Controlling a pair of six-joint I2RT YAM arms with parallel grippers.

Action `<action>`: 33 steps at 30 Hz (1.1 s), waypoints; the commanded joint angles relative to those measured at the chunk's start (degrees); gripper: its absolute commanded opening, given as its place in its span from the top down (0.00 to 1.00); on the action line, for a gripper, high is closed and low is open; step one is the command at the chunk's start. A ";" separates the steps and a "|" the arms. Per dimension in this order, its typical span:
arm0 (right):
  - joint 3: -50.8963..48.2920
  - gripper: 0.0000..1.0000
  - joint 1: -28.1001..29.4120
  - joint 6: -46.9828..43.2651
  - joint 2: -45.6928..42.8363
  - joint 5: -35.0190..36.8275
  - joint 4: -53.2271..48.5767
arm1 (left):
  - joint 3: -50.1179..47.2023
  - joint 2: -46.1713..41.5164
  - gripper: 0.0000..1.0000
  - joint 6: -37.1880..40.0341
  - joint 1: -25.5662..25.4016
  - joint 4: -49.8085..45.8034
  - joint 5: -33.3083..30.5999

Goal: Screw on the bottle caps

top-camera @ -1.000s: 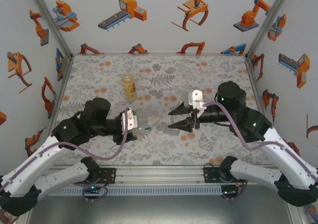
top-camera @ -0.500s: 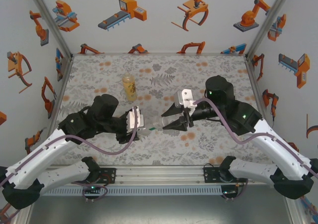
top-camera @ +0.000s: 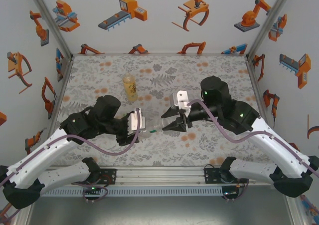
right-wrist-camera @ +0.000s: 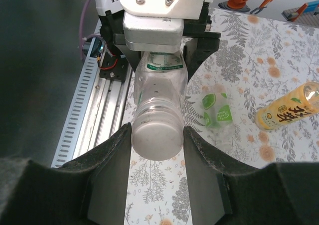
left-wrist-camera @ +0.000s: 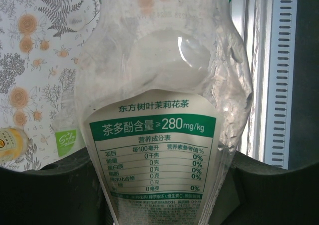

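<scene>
The left arm reaches in from 7 o'clock and stays well above the table. The left gripper is squeezed around the slim bottle. It holds the bottle on its side, with the neck pointing to 3 o'clock. The right arm reaches in from 5 o'clock and points to 9 o'clock. The right gripper presses one finger on each side of the cap on the bottle's neck. The white and green label says "东方树叶茉莉花茶" and "280mg/kg". The amber bottle stands at 12 o'clock from the left gripper. The squat bottle sits on the table near the slim one
</scene>
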 commanded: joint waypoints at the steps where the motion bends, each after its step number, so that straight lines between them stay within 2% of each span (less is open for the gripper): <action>1: 1.64 1.00 0.61 -1.14 0.42 0.53 -0.35 | 2.00 -0.02 1.00 1.38 -0.42 0.82 2.31; 20: 0.91 1.00 1.83 -0.92 0.73 0.65 -0.32 | 1.07 -0.35 1.00 -0.92 -0.77 4.25 2.23; 27: 0.02 1.00 1.84 8.58 1.00 3.45 2.40 | 0.92 -0.09 1.00 -1.74 -0.86 5.49 2.01; 33: -1.82 1.00 1.85 21.35 0.51 6.36 4.95 | 0.52 -0.37 1.00 -1.93 -0.86 7.11 1.28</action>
